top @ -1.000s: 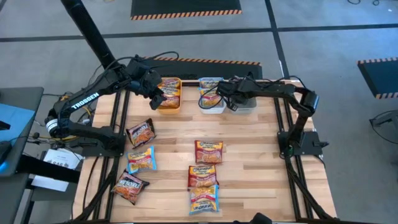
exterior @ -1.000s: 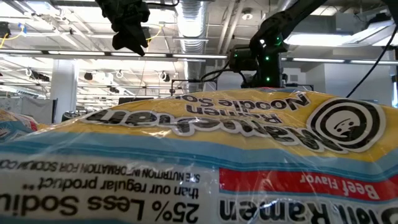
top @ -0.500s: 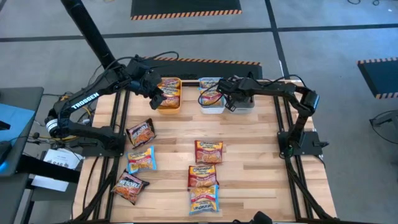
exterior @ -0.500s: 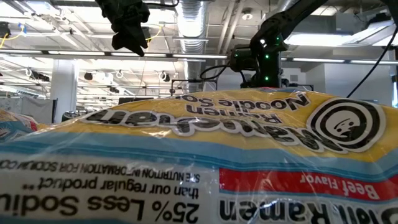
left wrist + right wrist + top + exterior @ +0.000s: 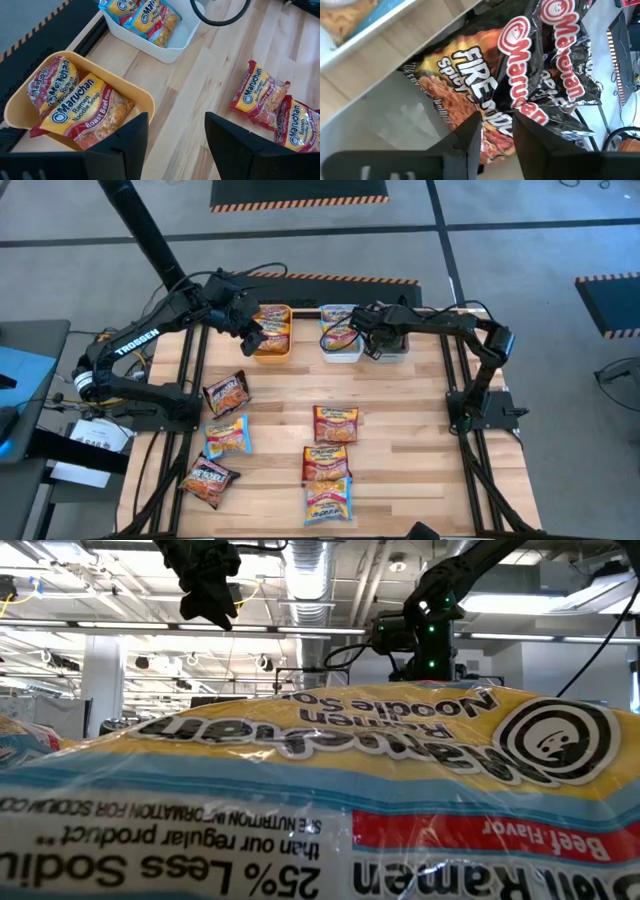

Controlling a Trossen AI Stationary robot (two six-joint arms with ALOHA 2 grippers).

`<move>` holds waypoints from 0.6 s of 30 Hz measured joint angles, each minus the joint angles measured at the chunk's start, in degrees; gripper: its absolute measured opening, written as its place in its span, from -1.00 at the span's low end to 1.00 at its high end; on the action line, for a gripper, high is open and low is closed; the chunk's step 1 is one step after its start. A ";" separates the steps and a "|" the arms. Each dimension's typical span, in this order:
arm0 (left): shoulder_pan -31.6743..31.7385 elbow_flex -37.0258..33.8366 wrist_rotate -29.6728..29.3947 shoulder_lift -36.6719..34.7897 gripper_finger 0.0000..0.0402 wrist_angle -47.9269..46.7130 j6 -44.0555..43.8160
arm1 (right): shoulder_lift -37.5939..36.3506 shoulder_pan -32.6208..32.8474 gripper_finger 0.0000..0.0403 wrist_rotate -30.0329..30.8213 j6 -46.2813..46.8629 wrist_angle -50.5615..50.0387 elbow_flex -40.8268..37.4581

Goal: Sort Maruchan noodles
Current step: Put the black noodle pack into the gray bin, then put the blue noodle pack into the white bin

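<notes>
Several loose packets: Maruchan noodles [image 5: 336, 423] spread from 6 to 9 o'clock on tabletop [image 5: 410, 440], unsorted.
Right hand [image 5: 496, 122]: 12 o'clock, over grey bin [image 5: 395, 130]; fingers apart above dark spicy packet [image 5: 470, 80] lying inside.
Release advice: rise straight up, clear of crinkly wrapper, before swinging away.
Left hand [image 5: 175, 130]: fingers apart, empty, over orange bin [image 5: 145, 100] at 11 o'clock.

grey bin [image 5: 392, 346] — under right arm

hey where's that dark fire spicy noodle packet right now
The dark Fire Spicy packet lies in the grey bin at the table's far edge, right of the white bin, under the right gripper.
</notes>
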 joint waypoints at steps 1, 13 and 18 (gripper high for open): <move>0.01 0.00 0.01 0.00 -0.10 -0.01 -0.01 | -0.23 0.17 -0.28 -0.04 0.00 -0.79 -0.02; 0.00 0.00 -0.39 0.00 -0.10 -0.03 -2.62 | -4.89 1.51 -0.18 -0.51 0.00 -1.85 1.09; 0.02 0.00 -1.53 0.00 -0.10 -1.07 -3.49 | -7.74 2.62 -0.17 -4.08 0.00 -3.04 3.29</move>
